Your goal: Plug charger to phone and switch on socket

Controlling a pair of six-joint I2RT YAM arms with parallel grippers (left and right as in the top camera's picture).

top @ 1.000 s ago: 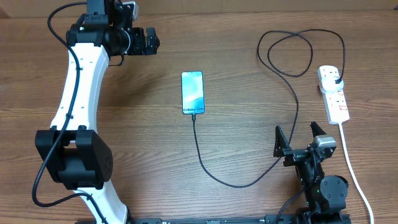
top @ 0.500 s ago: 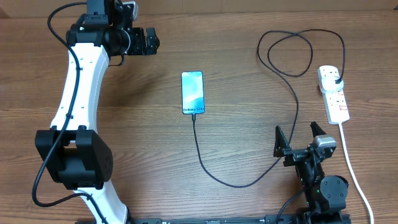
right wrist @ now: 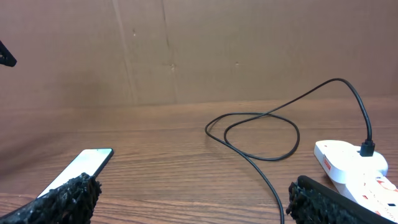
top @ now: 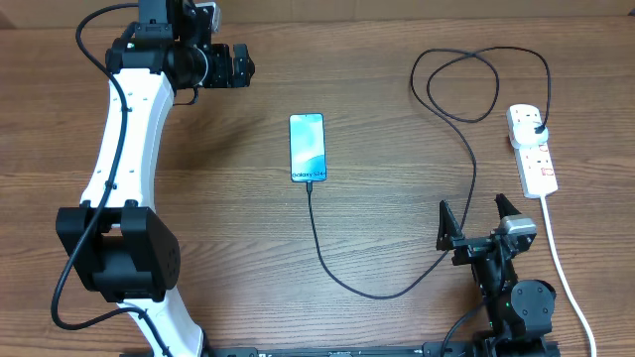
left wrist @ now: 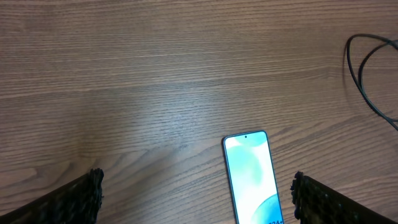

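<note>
A robotics lab bench: a wood-grain table (top: 397, 228), a plain brown cardboard backdrop (right wrist: 249, 50) along its far edge, a white robot arm (top: 124, 149) and a black robot arm (top: 511, 288) mounted at its near edge.

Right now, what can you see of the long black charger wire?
The charger is a thin, black, rubbery-looking cable lying loose on the wooden table. One tip meets the near end of the lit phone, seemingly plugged in. It sweeps in a wide curve, loops once, and ends in a black plug seated in the white socket.
</note>
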